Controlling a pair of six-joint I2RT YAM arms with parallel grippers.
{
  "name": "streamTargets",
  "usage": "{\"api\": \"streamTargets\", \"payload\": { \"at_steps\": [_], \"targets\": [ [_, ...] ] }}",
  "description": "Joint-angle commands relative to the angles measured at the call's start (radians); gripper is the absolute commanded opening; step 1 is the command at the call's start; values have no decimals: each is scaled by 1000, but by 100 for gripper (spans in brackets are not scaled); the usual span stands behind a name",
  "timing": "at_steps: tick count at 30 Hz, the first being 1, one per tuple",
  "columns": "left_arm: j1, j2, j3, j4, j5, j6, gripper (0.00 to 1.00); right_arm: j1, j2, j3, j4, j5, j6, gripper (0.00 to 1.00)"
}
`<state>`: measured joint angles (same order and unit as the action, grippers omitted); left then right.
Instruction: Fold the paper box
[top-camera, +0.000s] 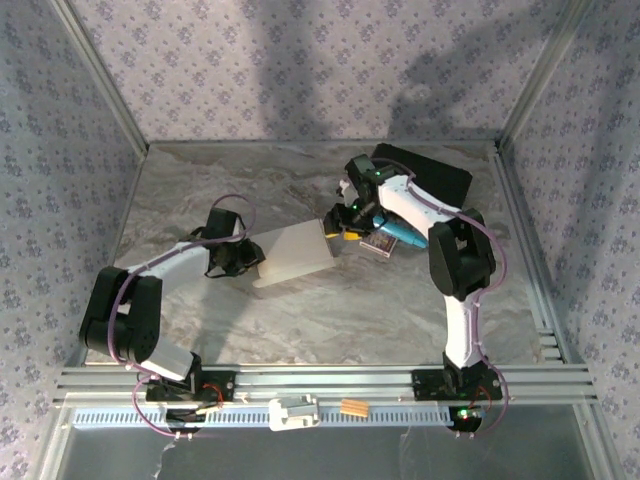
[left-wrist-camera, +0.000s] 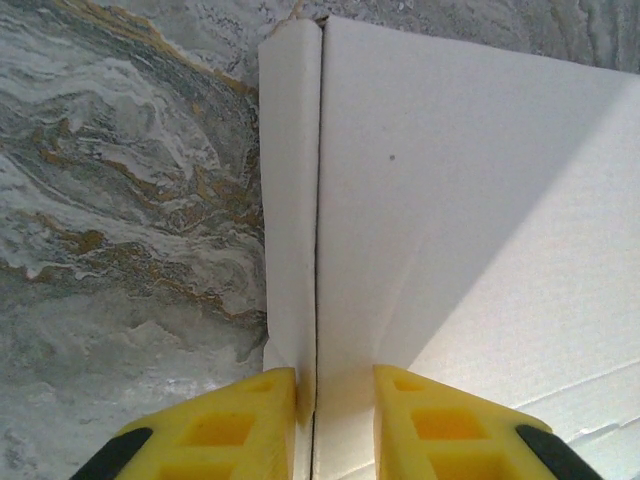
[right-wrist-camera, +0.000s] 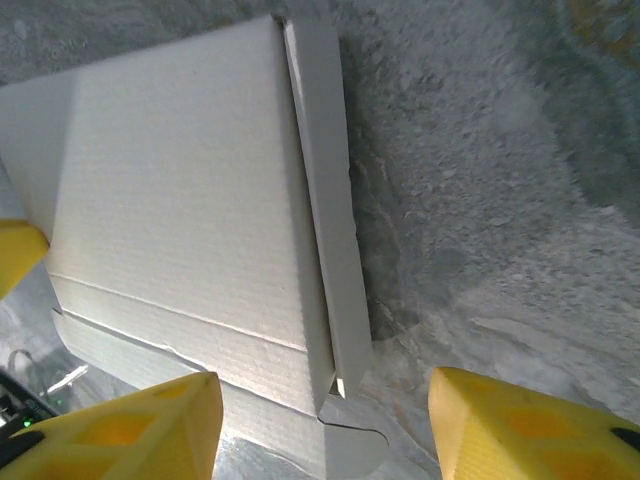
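The white paper box (top-camera: 297, 252) lies flat on the marble table (top-camera: 200, 190), near its middle. My left gripper (top-camera: 237, 258) is at the box's left edge. In the left wrist view the yellow fingers (left-wrist-camera: 250, 425) of the left gripper (left-wrist-camera: 335, 400) stand open about a raised side flap of the box (left-wrist-camera: 470, 200), with a seam running between them. My right gripper (top-camera: 340, 222) hovers at the box's right corner. In the right wrist view its jaws (right-wrist-camera: 325, 420) stand wide apart above the box's (right-wrist-camera: 180, 200) narrow side flap and a rounded tab, touching neither.
A black case (top-camera: 430, 172) lies at the back right, behind the right arm. A small patterned packet (top-camera: 378, 243) and a blue object (top-camera: 398, 232) lie just right of the box. Metal rails (top-camera: 330, 385) run along the near edge; walls enclose the table.
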<state>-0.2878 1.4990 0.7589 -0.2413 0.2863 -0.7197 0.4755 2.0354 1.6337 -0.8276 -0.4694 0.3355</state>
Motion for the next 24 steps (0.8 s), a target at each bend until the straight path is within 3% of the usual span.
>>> {"api": "streamTargets", "payload": {
  "at_steps": [1, 3, 9, 16, 24],
  "targets": [
    [11, 3, -48, -54, -21, 18, 22, 4, 19, -35, 48, -86, -35, 68],
    [19, 0, -64, -50, -24, 9, 20, -6, 35, -49, 61, -108, -32, 73],
    [52, -32, -141, 3, -5, -21, 13, -17, 52, -102, 156, -284, -30, 77],
    [78, -27, -167, 6, 7, -16, 11, -15, 100, -117, 180, -379, -58, 80],
    [96, -24, -198, 17, 18, -32, 10, -6, 127, -111, 291, -474, 14, 76]
  ]
}}
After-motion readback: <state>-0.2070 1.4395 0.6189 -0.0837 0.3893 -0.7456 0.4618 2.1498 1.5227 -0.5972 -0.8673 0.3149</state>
